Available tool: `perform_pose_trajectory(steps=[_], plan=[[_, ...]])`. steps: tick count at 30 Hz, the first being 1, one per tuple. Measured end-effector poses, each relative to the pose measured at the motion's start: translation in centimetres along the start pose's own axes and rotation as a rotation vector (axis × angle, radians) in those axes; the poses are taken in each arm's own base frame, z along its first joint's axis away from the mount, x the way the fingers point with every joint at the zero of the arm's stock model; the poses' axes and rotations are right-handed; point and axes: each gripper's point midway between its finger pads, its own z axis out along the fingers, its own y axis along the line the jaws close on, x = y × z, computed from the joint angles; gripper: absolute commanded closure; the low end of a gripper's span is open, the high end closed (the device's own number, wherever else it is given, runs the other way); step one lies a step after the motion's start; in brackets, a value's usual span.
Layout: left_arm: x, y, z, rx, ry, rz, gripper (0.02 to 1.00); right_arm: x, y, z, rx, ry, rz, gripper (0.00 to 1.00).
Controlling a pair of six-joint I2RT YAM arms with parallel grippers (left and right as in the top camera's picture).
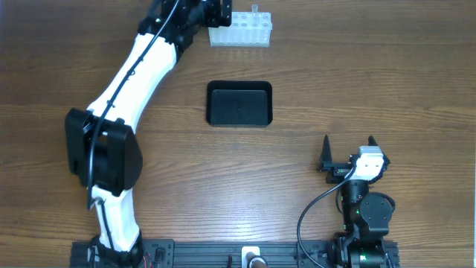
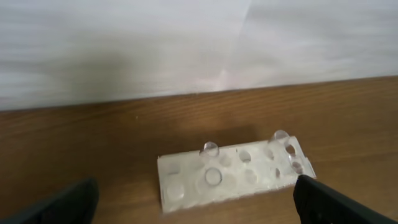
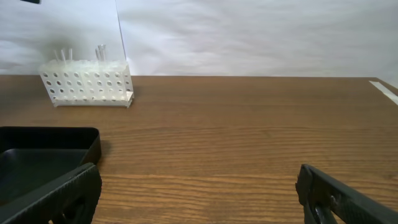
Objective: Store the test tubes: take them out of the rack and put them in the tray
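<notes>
A white test tube rack (image 1: 242, 30) stands at the far edge of the table, with clear tubes upright in it, one visible at its back (image 1: 254, 10). My left gripper (image 1: 213, 13) hangs open just above the rack's left end. From its wrist the rack (image 2: 233, 176) lies between the fingers, with tube tops (image 2: 210, 149) sticking up. The empty black tray (image 1: 239, 103) sits mid-table, nearer than the rack. My right gripper (image 1: 348, 149) stands open near its base, to the right of the tray. Its wrist view shows the rack (image 3: 87, 84), tubes (image 3: 99, 52) and tray (image 3: 43, 152).
The wooden table top (image 1: 372, 67) is bare to the right of the rack and tray. A white wall (image 3: 249, 31) rises just behind the rack at the table's far edge.
</notes>
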Motion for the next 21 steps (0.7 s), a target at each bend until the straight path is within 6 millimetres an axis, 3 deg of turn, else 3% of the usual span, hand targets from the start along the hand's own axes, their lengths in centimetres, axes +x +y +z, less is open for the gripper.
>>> perform_pose_trajectory(steps=[4,9,14,21], plan=[[-0.2,-0.4,1.9,0.006,-0.004,0.003,0.020,0.0,0.0,0.0,0.000,0.000,-0.001,0.009],[1.2,-1.0,4.0,0.011,0.021,0.010,0.020,0.0,0.0,0.0,0.000,0.000,-0.001,0.007],[3.1,-1.2,5.4,0.017,0.059,0.014,0.020,0.0,0.0,0.0,0.000,0.000,-0.001,0.007],[3.4,-1.5,6.7,0.044,0.038,0.013,0.023,0.0,0.0,0.0,0.000,0.000,-0.001,0.009]])
